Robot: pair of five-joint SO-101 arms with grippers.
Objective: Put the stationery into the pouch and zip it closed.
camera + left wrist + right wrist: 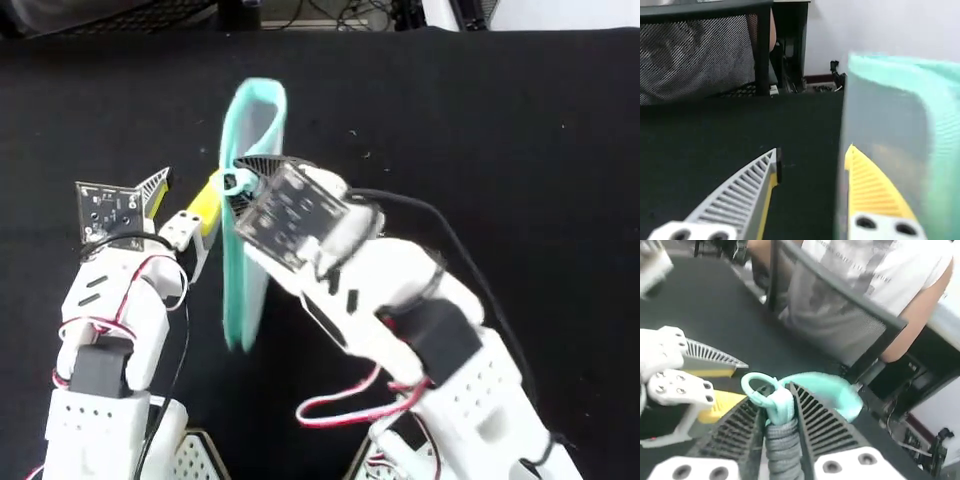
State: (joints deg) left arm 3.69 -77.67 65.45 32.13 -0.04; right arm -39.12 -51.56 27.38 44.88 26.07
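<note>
Zipping, I'd judge: the right gripper [777, 396] is clamped on the zip pull [759, 388] of the pouch [243, 290], which stands on edge at its fingertips. The left gripper [812, 150] gapes alongside, one finger touching the pouch. Next: brace there and draw the pull along.

Black tabletop [520, 150] spans the high view, edge to edge. Cables [330, 15] on floor past its far edge, approx 12 o'clock. Black mesh chair back [695, 50] w/ dark frame stands beyond table. White wall [880, 30] behind, brown baseboard [815, 78] along its foot.
</note>
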